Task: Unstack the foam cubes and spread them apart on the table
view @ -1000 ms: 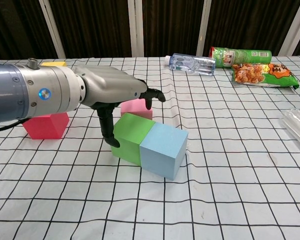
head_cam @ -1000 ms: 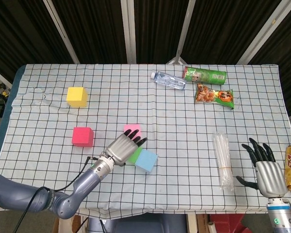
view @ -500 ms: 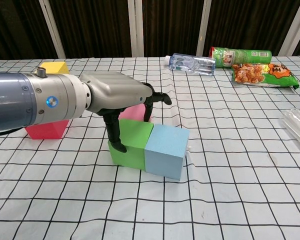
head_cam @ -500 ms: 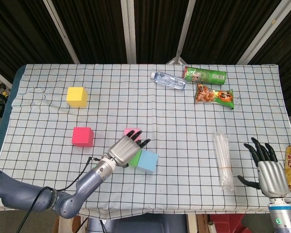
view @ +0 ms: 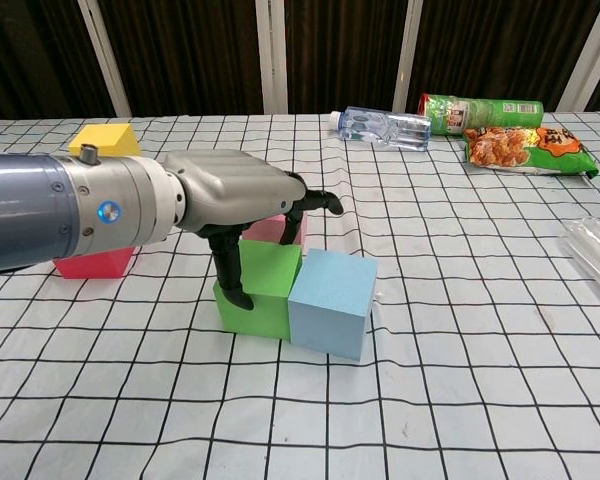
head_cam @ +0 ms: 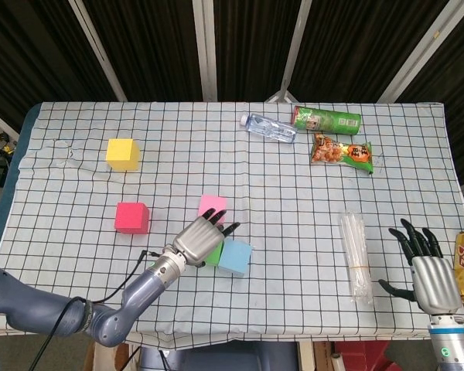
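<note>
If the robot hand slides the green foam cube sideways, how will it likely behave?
The green cube sits flat on the checked tablecloth, so it probably slides rather than rolls. It touches the blue cube, which would likely get shoved along. Being foam, it is probably light and may dent slightly under the left robot hand gripping it.

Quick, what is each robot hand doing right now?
Left robot hand: holding the green cube, thumb on its front.
Right robot hand: open, holding nothing.
</note>
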Action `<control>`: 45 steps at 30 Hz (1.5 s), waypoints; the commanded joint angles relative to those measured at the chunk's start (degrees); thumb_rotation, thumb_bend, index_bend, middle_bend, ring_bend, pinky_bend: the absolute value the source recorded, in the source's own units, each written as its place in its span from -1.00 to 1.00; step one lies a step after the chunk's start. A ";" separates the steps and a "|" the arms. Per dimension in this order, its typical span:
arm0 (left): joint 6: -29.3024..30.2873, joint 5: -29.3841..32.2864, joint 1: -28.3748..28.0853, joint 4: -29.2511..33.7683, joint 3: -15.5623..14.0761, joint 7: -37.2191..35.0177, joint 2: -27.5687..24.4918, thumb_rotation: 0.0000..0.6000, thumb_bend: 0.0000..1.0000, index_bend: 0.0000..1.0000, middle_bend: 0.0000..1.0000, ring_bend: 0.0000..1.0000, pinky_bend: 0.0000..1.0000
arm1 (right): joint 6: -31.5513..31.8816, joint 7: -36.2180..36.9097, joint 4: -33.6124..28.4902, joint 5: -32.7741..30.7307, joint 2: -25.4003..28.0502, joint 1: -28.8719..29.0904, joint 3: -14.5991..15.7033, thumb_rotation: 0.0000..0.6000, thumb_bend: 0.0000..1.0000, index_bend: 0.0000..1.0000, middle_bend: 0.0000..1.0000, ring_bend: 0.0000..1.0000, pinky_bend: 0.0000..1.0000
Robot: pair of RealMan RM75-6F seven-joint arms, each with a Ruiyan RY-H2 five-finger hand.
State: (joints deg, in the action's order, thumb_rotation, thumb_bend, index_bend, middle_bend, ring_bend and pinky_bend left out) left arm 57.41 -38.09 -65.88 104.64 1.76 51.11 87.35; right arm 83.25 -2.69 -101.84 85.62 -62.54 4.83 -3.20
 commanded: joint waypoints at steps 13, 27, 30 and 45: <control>8.45 -0.83 2.37 9.84 2.47 0.50 -12.86 1.00 -0.49 -0.95 0.05 -0.84 -0.80 | -0.08 -0.04 0.09 -0.03 -0.07 0.08 -0.04 1.00 -0.88 -0.66 -0.91 -0.72 -1.00; -1.18 -1.47 5.83 10.30 0.37 -8.96 -22.26 1.00 -0.79 -0.98 -0.20 -0.87 -0.85 | -0.81 -1.91 -0.28 -0.35 -0.78 0.49 0.02 1.00 -0.88 -0.66 -0.91 -0.72 -1.00; -3.11 -3.69 6.34 11.01 0.65 -11.71 -23.14 1.00 -0.82 -0.99 -0.28 -0.91 -0.88 | -1.00 -2.20 -0.26 -0.57 -0.90 0.61 -0.05 1.00 -0.88 -0.66 -0.91 -0.72 -1.00; -9.78 10.06 0.19 20.29 -6.18 -6.84 -31.47 1.00 -1.00 -1.00 -0.80 -1.00 -0.99 | -1.14 -1.40 -0.43 -0.49 -0.38 0.58 0.12 1.00 -0.88 -0.66 -0.91 -0.72 -1.00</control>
State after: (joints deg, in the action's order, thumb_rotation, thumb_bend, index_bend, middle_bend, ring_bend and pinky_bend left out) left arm 48.65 -30.26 -64.38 123.00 -3.49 44.13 57.40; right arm 82.10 -4.08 -102.27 85.13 -62.91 5.41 -3.08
